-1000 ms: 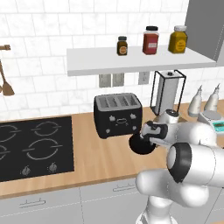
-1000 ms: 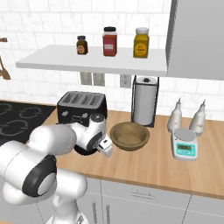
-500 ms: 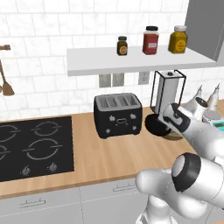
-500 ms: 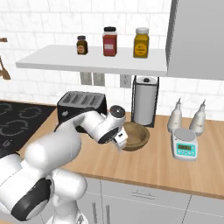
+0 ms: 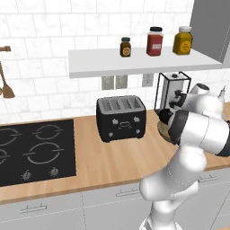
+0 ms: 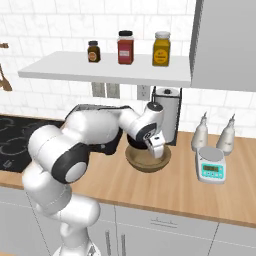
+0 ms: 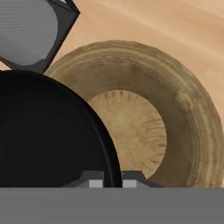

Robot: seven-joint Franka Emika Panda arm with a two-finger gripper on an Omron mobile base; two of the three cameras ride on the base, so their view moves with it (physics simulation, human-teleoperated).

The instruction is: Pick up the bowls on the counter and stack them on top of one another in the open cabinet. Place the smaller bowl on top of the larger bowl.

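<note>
The glossy black bowl (image 7: 48,131) hangs just over the tan wooden bowl (image 7: 144,127), covering its left part. My gripper (image 7: 111,180) is shut on the black bowl's rim, one fingertip on each side of it. From the right base view, the gripper (image 6: 156,146) sits above the tan bowl (image 6: 148,161), which rests on the counter (image 6: 165,192), and the black bowl (image 6: 132,141) shows dark behind the hand. In the left base view the black bowl (image 5: 165,117) is beside the toaster, and my arm hides most of the tan bowl (image 5: 166,134).
The black toaster (image 5: 121,117) stands left of the bowls, and the paper towel holder (image 6: 168,116) just behind them. A scale (image 6: 211,170) and two bottles (image 6: 201,138) stand to the right. The white shelf (image 6: 105,72) with jars and a grey wall cabinet (image 6: 225,45) are overhead.
My arm has swung right with the black bowl, from in front of the toaster to just above the tan wooden bowl.
</note>
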